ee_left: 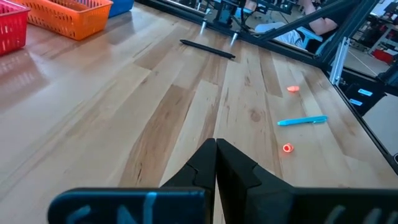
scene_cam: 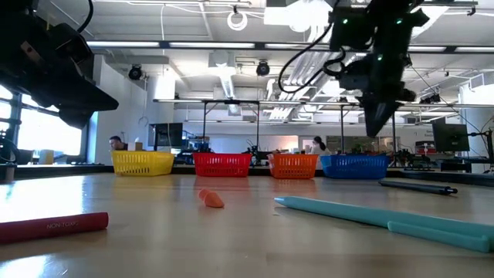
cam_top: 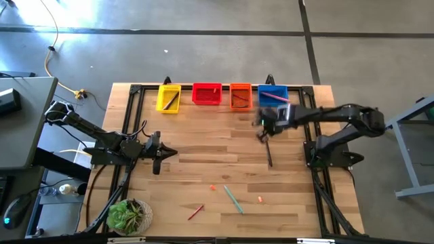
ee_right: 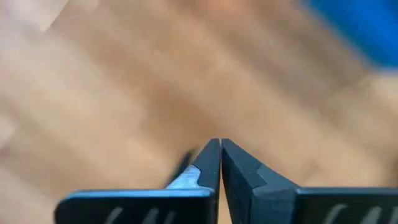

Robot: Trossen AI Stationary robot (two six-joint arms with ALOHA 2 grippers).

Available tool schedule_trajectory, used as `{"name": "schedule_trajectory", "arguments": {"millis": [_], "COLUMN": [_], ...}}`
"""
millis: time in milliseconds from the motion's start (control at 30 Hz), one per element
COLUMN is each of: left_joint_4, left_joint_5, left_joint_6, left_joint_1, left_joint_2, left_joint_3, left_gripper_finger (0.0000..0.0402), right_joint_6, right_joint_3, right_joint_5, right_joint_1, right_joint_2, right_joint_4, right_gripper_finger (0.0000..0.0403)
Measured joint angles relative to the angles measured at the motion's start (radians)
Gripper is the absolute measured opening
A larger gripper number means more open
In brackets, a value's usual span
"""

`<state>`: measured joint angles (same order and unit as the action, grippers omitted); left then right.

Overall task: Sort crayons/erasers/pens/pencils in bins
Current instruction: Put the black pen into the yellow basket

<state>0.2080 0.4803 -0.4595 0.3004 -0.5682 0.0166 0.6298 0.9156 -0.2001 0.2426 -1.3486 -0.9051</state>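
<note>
Overhead, right end effector (cam_top: 261, 131) closed, empty, near blue bin (cam_top: 273, 95); erasers (cam_top: 260, 199) well apart.

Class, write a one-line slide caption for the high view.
Right gripper shut above a black pen near the blue bin; left gripper waits shut.

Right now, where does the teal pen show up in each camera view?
High view: teal pen near the table's front edge, centre.
Low view: foreground right.
Left wrist view: right of centre.
Right wrist view: not in it.
Shared landmark: the black pen.
</note>
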Motion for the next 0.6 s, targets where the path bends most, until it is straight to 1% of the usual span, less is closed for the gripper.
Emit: {"name": "schedule_trajectory", "arguments": {"millis": [200,333,467,600], "left_joint_4": [0.0,0.001,0.002,0.012], "left_joint_5": [-0.003,-0.004,-0.004,-0.005], "left_joint_6": [0.0,0.0,-0.008,-0.012], "left_joint_1": [0.0,0.0,0.0,0.0], "left_joint_2": [0.0,0.0,0.0,-0.001], "left_joint_3": [0.0,0.0,0.0,0.0], "left_gripper_finger": [0.0,0.0,0.0,0.0], "right_joint_6": [0.421,0.66,0.803,0.865], "right_joint_3": [-0.076,-0.126,-0.19,-0.237], "right_joint_5": [0.014,0.011,-0.015,-0.059], "right_joint_1": [-0.274,-0.415,-0.488,-0.508], "right_joint_2": [0.001,0.001,0.001,-0.02], "right_joint_4": [0.027,0.06,0.136,0.16], "right_gripper_finger": [0.0063,0.0099,0.0117,0.0119]}}
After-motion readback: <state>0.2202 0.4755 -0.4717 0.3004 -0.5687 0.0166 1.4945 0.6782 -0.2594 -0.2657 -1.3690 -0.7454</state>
